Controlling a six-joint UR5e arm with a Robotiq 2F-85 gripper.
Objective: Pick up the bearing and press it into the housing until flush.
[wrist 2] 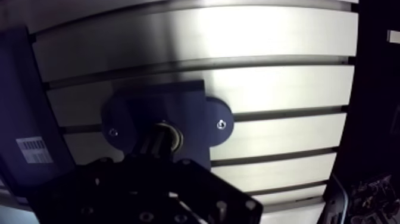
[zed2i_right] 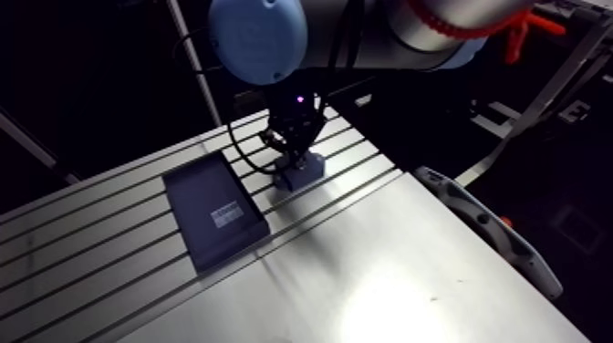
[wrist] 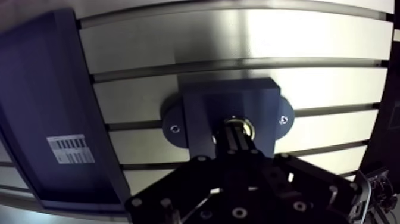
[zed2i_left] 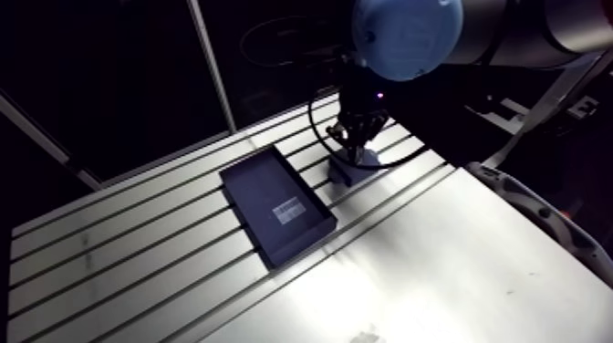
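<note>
Right, the gripper [wrist: 238,133] is down on the job. Its two fingers are drawn close together into one narrow column, tips planted on the bearing [wrist: 240,122]. Only a pale metal ring of it peeps out around those tips, so whether they pinch it or simply bear down on it, I can't tell. The bearing sits in the bore at the middle of the housing [wrist: 202,104], the dark blue block with a round ear on each side and a screw [wrist: 174,128] in each ear. So the pick-up looks done and the part is at its seat. What's left, by my reading, is the push home, and flushness can't be judged with the fingers in the way. Out to the left of the housing, just beside it, lies a dark shallow tray [zed2i_left: 260,187] with a white barcode label [zed2i_left: 289,210], all on the slotted table [zed2i_left: 137,246].
</note>
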